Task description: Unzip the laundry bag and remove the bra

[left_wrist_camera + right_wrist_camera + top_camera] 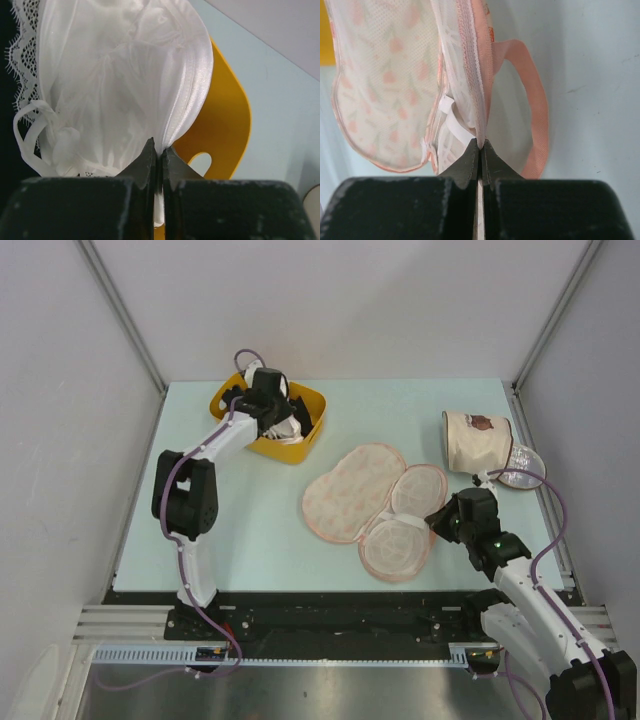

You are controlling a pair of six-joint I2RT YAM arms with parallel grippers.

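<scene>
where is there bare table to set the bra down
Free: the near-left patch between the left arm and the laundry bag; the far strip between the yellow bin and the beige cylinder bag. Crowded at right, around the right gripper.

Peach laundry bag [375,510] lies unzipped, open, centre-right, edge in my right gripper [480,145]; white bra [120,85] in my left gripper [159,150], far left.

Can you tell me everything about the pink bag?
The laundry bag is peanut-shaped, made of soft peach-pink fabric with small orange-red print and pink trim. It lies unzipped and spread open on the table, with its pale mesh cups facing up and empty. A pink loop sticks out at one edge. The right hand pinches its rim.
</scene>
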